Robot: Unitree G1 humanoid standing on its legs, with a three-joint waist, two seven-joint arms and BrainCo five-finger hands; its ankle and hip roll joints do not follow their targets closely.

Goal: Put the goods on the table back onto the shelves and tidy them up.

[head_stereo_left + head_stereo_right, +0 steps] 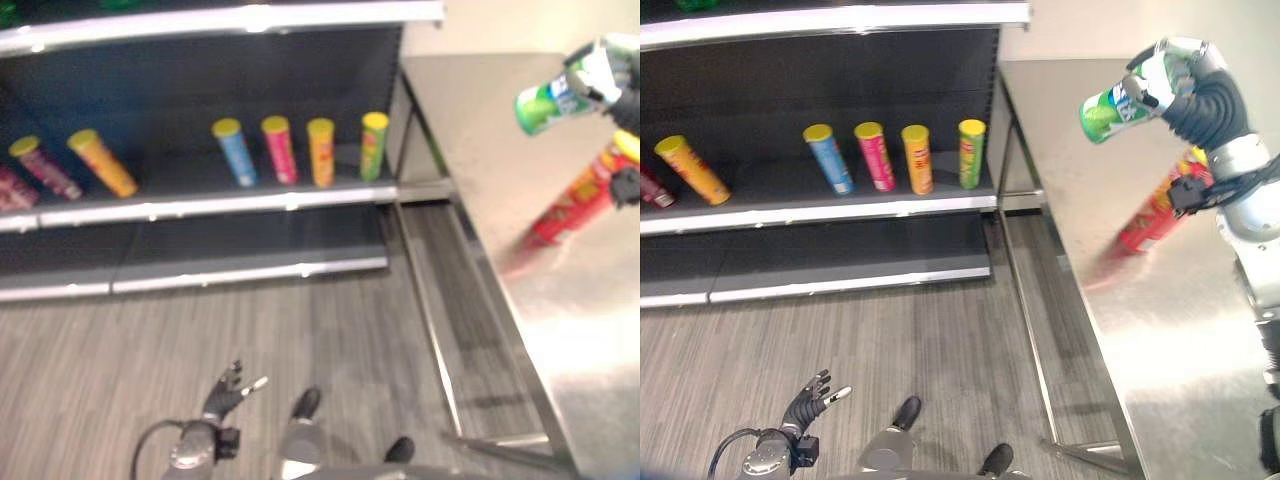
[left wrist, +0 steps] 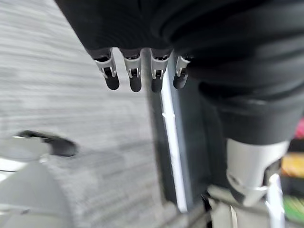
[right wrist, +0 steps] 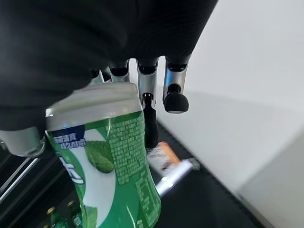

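The shelving unit (image 1: pixel 820 215) stands well off to the left of the raised right hand, dark-backed with pale metal rails along the front of each level. The steel table (image 1: pixel 1160 330) lies directly under that hand and runs toward the robot along the right side, its far end just beside the shelf's end post. Grey wood-look floor (image 1: pixel 890 350) spreads below the shelves, beneath the left hand.

The right hand (image 1: pixel 1175 75) is up above the far part of the table, fingers curled round a green canister (image 1: pixel 1108 112) and clamped on it; the can is tilted, its far end pointing toward the shelves, clear of the tabletop. The right wrist view shows the fingers wrapped over its pale rim and green label (image 3: pixel 114 166). Just below and behind that hand a red canister (image 1: pixel 1152 218) stands upright on the table, partly hidden by the forearm.

The left hand (image 1: pixel 808 398) hangs low over the floor, well apart from everything on the shelves, fingers straight and spread, holding nothing; in its wrist view the dark tips (image 2: pixel 135 83) hang in a relaxed row.

On the middle shelf, well to the left of the held can, four canisters stand in a row close together: green (image 1: pixel 971 153) nearest the table, then orange (image 1: pixel 917 158), pink (image 1: pixel 875 156) and blue (image 1: pixel 827 158). Further left an orange-yellow canister (image 1: pixel 692 168) stands upright, and a dark red one (image 1: pixel 650 187) is cut by the edge of view.
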